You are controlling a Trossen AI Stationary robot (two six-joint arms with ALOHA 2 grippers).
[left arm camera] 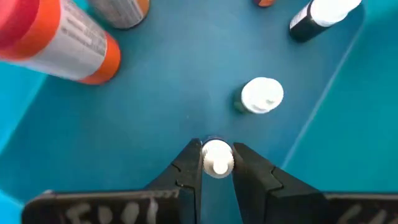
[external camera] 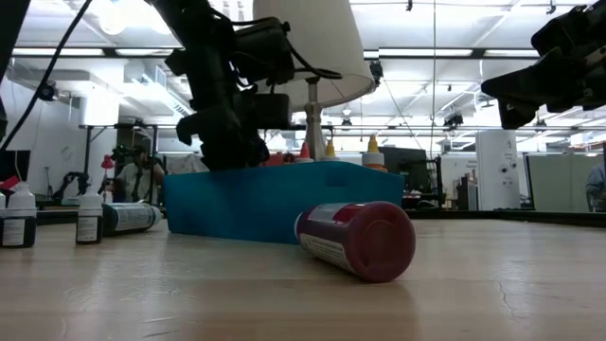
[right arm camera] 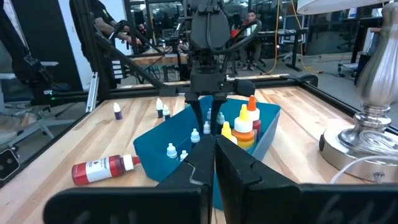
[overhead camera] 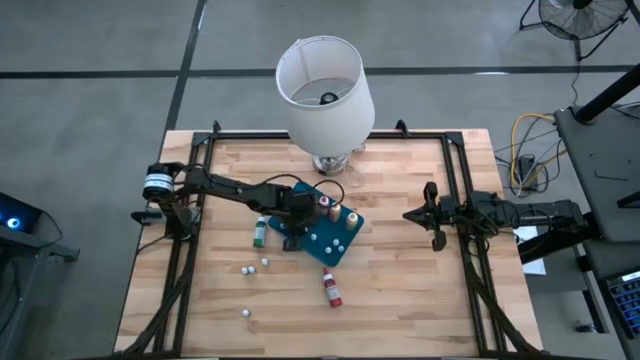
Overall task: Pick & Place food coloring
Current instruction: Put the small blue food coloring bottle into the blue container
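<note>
High view first, working across from the left: the left arm reaches in over the wooden table (overhead camera: 400, 300) and its left gripper (overhead camera: 296, 222) hangs over the near-left part of the teal tray (overhead camera: 345, 245). Beside the tray's left edge a green bottle (overhead camera: 260, 232) lies on its side, and a few small white-capped bottles (overhead camera: 265, 263) stand loose on the wood in front of it. From the left wrist view, those fingers (left arm camera: 186, 171) are clamped on the white cap of a small dark bottle (left arm camera: 217, 158) that stands upright on the tray floor, one finger on each side of the cap. Another white-capped bottle (left arm camera: 262, 96) stands just beyond it, and an orange bottle (left arm camera: 68, 40) stands in the tray's far corner.

Toward the tray's back, next to the left gripper, the taller orange and yellow bottles (overhead camera: 337, 212) stand upright together. A red bottle (overhead camera: 331, 288) lies on its side on the table in front of the tray, its tip almost touching it; it is the big round shape nearest the low camera. Behind the tray stands a lamp (overhead camera: 325, 95) with a white shade and a silvery base.

Over on the right, the right gripper (overhead camera: 437, 215) waits above bare wood near the frame rail, fingers pressed together on nothing, pointed toward the tray.
</note>
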